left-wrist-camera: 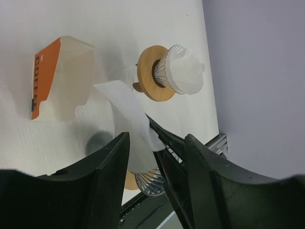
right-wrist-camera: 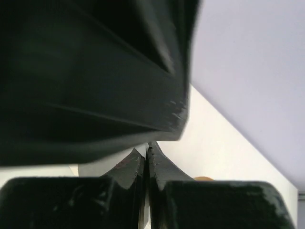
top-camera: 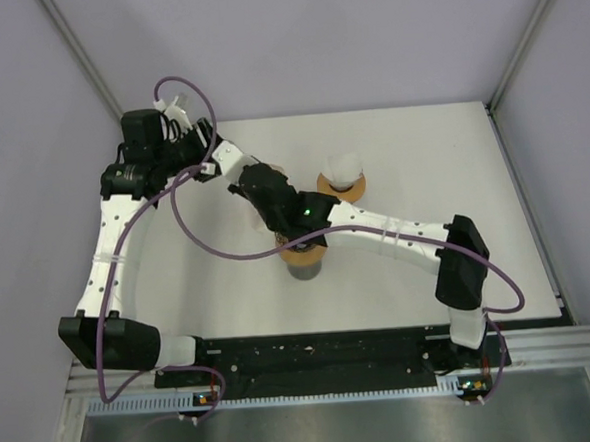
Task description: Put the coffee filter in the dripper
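**Filter in the air, not yet in the dripper**

You have the coffee filter point(left-wrist-camera: 128, 109) off the worktop point(top-camera: 421, 153) and held up over its left-middle part, where the two arms meet. The right gripper point(right-wrist-camera: 147, 152) is clenched: its jaws sit tight together, and the left wrist view shows their dark tips pinching the lower edge of the white paper. The left gripper point(left-wrist-camera: 157, 137) is released, its jaws standing well apart on either side of the filter without clamping it. So the paper hangs from the right arm alone.

The dripper point(top-camera: 304, 258) that looks like your target stands near the middle of the worktop, toward the near edge and under the right forearm. From the left wrist you see only its ribbed body and wooden collar below the filter. Its mouth is hidden, so you cannot tell what is inside. A second dripper point(left-wrist-camera: 157, 71), further toward the far edge, already carries a paper. The filter box point(left-wrist-camera: 66, 76) lies on its side toward the left edge.

By my reading, picking up is done. Left for you: carry the filter over the near dripper, lower it point-down into the cone, release, and draw both arms clear.
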{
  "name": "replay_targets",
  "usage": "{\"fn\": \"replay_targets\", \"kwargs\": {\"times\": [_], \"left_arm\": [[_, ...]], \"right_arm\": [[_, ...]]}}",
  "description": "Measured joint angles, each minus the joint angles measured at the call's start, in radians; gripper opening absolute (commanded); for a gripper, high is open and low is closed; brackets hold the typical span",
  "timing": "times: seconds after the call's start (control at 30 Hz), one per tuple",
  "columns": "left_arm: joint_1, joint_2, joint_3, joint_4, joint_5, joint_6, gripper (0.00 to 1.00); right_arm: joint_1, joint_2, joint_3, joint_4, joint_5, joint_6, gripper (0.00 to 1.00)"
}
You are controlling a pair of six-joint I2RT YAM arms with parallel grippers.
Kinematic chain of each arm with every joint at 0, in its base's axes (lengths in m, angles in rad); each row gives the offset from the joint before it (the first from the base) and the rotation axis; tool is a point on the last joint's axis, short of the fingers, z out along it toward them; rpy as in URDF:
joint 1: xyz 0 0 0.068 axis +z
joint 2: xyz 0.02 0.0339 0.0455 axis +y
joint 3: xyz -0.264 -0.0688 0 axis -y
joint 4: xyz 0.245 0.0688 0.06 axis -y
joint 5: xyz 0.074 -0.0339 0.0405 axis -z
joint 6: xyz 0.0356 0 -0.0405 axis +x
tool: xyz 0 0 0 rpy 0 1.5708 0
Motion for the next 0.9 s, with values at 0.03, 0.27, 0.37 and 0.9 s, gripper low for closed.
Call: {"fn": "replay_targets", "kwargs": {"times": [0.03, 0.27, 0.37, 0.9], "left_arm": [[0.0, 0.0, 0.008, -0.005, -0.001, 0.024, 0.56], [0.0, -0.026, 0.114, -0.038, -0.012, 0.22, 0.65], [-0.005, -0.047, 0.148, -0.051, -0.014, 0.291, 0.65], [-0.185, -0.041, 0.158, -0.164, -0.031, 0.525, 0.66]], "right_arm": [[-0.015, -0.008, 0.0, -0.037, -0.028, 0.028, 0.0], [-0.156, -0.157, -0.01, -0.248, -0.275, 0.236, 0.0], [-0.195, -0.245, -0.011, -0.326, -0.369, 0.298, 0.0], [-0.213, -0.327, 0.019, -0.772, -0.717, 0.451, 0.0]]}}
